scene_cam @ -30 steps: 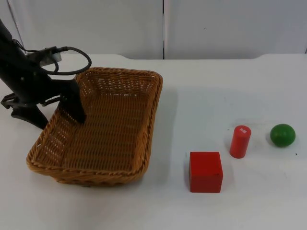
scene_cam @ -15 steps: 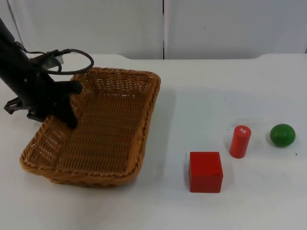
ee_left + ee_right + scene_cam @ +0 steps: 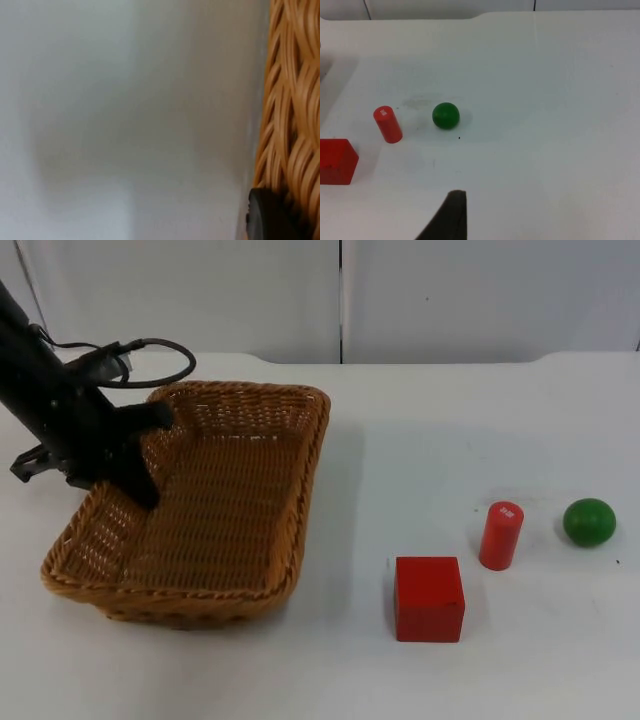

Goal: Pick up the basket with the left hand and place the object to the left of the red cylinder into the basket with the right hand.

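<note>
- Shifted a little leftward since a second ago: wicker basket, with its near end tipped differently than before; red cube, red cylinder and green ball unmoved.
- Left hand clamped on the basket's left rim, one finger inside against the wall, arm reaching in from the upper left of the top view.
- Basket sits on the left half of the white worktop, far rim raised and tilted; from here cannot tell whether its base fully touches the worktop.
- Close woven rim of the basket beside a black fingertip in the left wrist view.
- Red cube just left of and slightly nearer than the upright red cylinder, apart from it.
- Green ball right of the cylinder, near but not touching.
- Right hand waits above the worktop, well apart from the ball; cannot tell whether its fingers are apart or together.
</note>
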{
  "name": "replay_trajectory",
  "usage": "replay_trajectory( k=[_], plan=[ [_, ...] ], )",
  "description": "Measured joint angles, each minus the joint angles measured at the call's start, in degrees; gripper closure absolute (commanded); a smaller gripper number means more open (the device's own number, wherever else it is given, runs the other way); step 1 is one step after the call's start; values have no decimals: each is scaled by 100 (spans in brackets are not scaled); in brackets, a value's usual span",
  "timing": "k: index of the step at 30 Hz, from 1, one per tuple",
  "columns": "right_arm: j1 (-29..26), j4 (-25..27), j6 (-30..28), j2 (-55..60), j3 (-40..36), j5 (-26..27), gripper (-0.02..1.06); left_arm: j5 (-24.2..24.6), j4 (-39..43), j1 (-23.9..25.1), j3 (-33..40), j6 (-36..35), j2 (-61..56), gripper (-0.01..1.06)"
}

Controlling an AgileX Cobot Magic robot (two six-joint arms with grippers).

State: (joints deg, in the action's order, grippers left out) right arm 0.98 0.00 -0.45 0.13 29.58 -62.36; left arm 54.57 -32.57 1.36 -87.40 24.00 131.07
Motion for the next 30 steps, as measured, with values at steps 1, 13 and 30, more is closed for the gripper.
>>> replay_trajectory(
  k=[1,13,30],
  plan=[
    [0,0,0,0,0,0,-1,72,0,0,11,-28,-68,105],
    [0,0,0,0,0,0,-1,479,21,-155,473,-251,-1402,105],
    [0,0,0,0,0,0,-1,1330,470,-178,1722,-800,-3680,105]
  ],
)
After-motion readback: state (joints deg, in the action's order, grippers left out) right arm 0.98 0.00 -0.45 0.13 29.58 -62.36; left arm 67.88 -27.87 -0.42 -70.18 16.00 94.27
